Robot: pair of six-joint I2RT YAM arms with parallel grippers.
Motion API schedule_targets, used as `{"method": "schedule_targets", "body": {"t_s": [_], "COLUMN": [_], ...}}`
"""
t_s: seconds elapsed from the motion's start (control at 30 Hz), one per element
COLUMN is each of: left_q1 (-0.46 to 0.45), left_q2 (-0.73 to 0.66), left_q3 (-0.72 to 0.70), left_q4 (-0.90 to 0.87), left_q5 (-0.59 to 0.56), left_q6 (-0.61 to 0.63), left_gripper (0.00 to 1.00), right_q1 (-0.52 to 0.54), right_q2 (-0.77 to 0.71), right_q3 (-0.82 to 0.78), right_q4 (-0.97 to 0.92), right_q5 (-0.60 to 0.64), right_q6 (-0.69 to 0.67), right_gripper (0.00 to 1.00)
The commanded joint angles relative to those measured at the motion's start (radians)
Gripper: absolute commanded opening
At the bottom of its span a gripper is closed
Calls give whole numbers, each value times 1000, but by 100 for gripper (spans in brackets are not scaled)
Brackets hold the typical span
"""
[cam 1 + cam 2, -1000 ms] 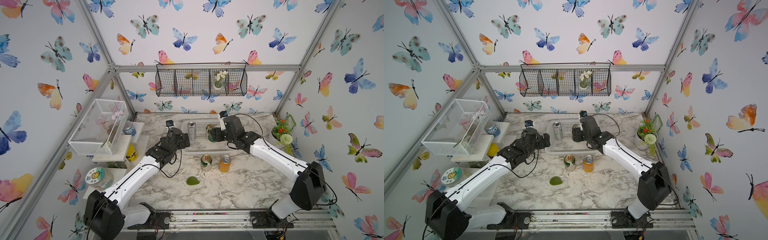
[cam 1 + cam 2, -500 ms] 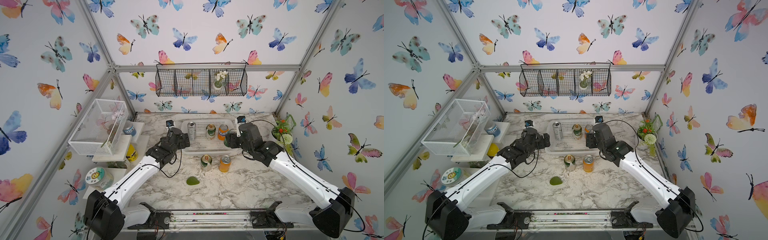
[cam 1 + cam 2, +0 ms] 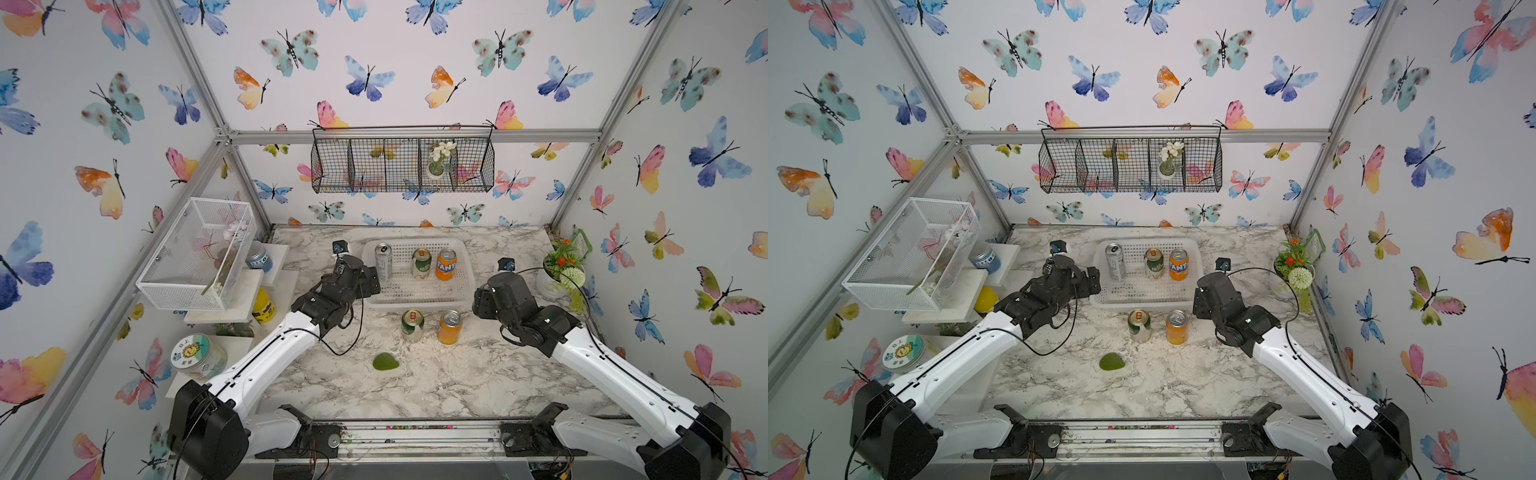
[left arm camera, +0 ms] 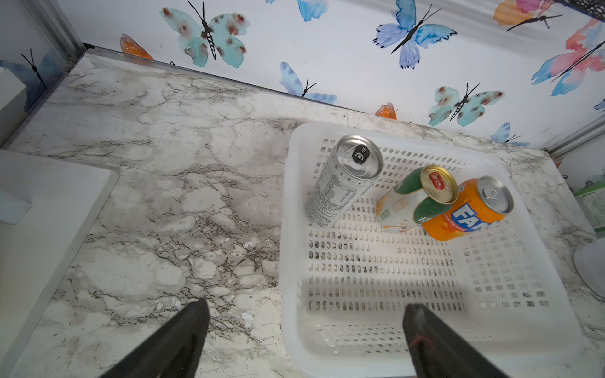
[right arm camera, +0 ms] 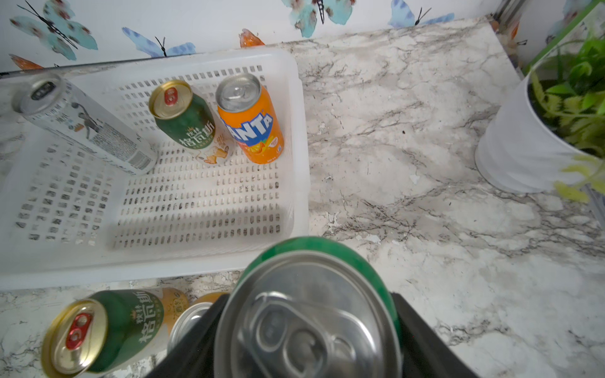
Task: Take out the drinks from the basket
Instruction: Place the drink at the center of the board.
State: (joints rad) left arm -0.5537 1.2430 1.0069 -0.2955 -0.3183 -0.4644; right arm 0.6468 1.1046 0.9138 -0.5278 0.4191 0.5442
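The marble surface [image 3: 436, 382] spreads beneath both claws. The white basket [image 3: 415, 286] lies between them, and the fingers of the left claw [image 4: 304, 309] are spread wide astride its side wall. Ahead of that claw, standing in the basket, are a silver can [image 3: 383, 262], a green-and-cream can [image 3: 421, 264] and a Fanta can [image 3: 446, 264]. The right claw [image 5: 304, 340] clamps a bright green can [image 5: 314, 304] outside the basket. Just beside it on the surface stand a gold-topped can [image 3: 412, 326] and an orange can [image 3: 450, 328].
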Motion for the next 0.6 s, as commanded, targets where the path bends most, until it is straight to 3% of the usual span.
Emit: {"method": "schedule_targets", "body": {"t_s": [0.0, 0.17, 0.57], "left_q1": [-2, -1, -2], "left_q2": [-7, -7, 1], "left_q3": [2, 1, -1], "left_q4": [12, 13, 16], "left_q5": [21, 15, 19], "left_q6": [6, 9, 9], "left_gripper": [99, 99, 99], "right_q1": [0, -1, -1], "right_q2": [-26, -5, 78], "right_q3": [-63, -148, -205], "right_q4": [89, 196, 301], "right_q5": [-5, -70, -75], "right_q6": [36, 42, 41], "right_gripper": [55, 55, 55]}}
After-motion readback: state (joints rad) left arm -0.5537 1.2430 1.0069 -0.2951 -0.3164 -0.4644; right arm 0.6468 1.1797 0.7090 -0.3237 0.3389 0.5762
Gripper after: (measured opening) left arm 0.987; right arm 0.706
